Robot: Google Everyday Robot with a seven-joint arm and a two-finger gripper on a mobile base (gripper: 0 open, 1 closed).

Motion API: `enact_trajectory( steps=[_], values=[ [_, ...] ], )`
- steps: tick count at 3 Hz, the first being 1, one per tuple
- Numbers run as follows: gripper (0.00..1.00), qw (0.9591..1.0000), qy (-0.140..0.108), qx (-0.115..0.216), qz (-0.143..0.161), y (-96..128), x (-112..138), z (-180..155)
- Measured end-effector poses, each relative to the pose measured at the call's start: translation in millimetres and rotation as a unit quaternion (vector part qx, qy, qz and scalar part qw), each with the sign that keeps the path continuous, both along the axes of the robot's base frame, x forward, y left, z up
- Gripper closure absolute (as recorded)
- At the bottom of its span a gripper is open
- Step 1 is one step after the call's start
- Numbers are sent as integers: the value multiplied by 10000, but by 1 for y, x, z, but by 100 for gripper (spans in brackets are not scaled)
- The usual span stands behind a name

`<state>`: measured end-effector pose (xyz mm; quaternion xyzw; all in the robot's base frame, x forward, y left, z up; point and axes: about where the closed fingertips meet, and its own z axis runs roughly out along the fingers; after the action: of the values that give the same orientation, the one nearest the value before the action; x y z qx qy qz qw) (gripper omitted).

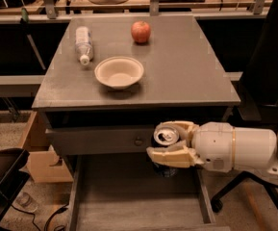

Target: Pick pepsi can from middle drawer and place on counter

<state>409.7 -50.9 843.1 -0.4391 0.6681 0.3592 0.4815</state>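
The tool (163, 142), 2 fingers (170, 156) closed round the pepsi can (166, 135), holds it upright over the middle drawer (129, 201), probably to clear the worktop (186, 71) edge.

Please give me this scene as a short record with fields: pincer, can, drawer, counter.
pincer: on the right, over the open drawer, shut on the can
can: upright, silver top showing
drawer: pulled out, below the counter
counter: bowl, apple, bottle lying on its side; can not yet there
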Motion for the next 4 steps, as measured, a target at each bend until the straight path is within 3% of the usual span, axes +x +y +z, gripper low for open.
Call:
enact_trajectory(
  steps=[2, 3, 4],
  values=[
    [100, 9988, -157, 123, -448, -77, 52, 87],
    [100, 9974, -125, 139, -694, -120, 91, 124],
    [100, 9951, -40, 116, -979, -153, 151, 133]
  ],
)
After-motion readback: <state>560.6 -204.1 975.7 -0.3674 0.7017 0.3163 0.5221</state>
